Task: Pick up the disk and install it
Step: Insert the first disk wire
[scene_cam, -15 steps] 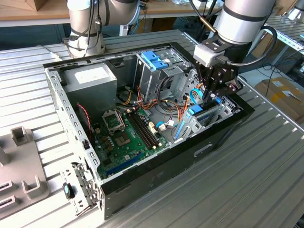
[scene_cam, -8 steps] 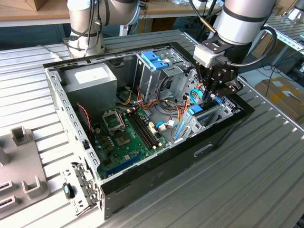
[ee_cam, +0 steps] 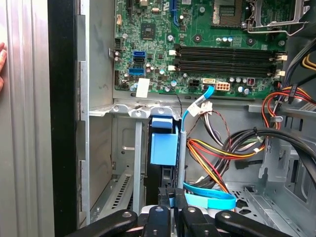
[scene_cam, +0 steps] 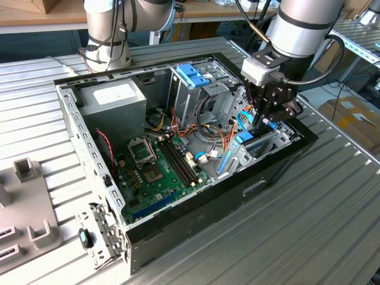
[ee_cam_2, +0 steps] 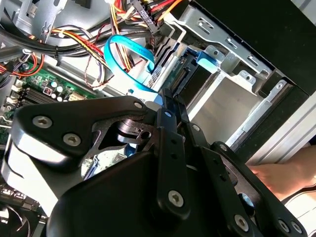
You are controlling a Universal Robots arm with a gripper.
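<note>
Inside the case [scene_cam: 196,228], the disk [ee_cam: 164,148] stands upright just under closed jaws.

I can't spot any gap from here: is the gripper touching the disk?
Cannot tell. In the first wrist view the gripper ends right at the disk standing in its bay, hiding where they would meet.

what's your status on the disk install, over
End effector low in the drive bay, right at the disk. Disk in the bay slot, blue rail showing. Blue cable looped close beside; a person's hand outside the case.
</note>
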